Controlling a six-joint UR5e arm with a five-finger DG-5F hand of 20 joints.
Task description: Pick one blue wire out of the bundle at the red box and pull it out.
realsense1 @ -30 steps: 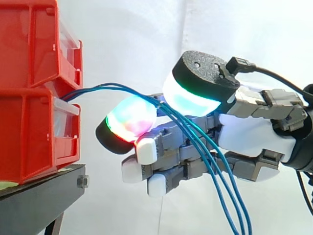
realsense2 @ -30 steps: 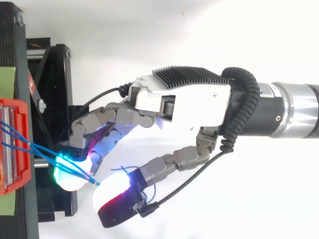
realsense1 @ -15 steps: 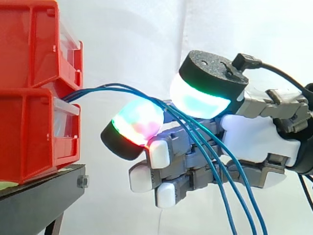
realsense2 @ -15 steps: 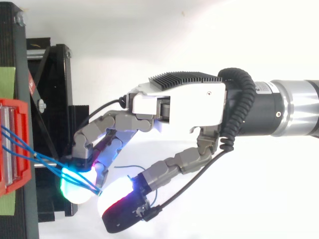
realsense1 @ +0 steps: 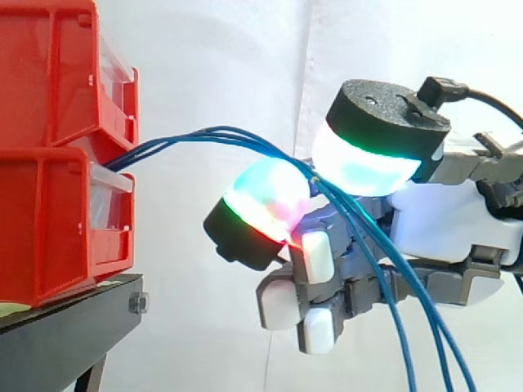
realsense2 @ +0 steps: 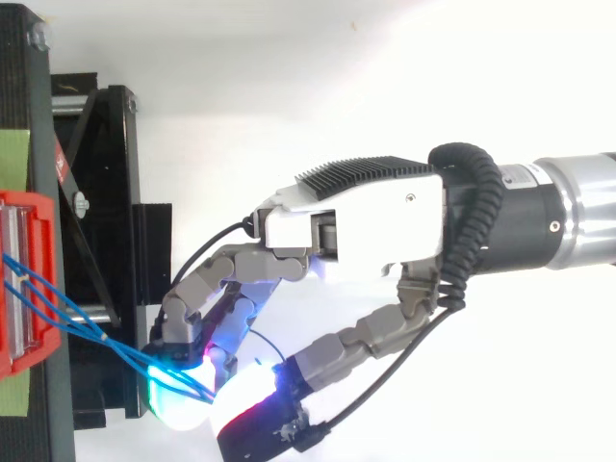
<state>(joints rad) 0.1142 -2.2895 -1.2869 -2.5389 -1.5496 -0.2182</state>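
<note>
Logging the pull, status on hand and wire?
Hand shut on blue wires, pinched between pads. Wires run from red bins; several seem pinched, not one. Nothing seen in the way.

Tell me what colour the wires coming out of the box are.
The wires are blue, clearest in the side view.

Bright even light, fingers (realsense1: 265, 196) aglow
</note>
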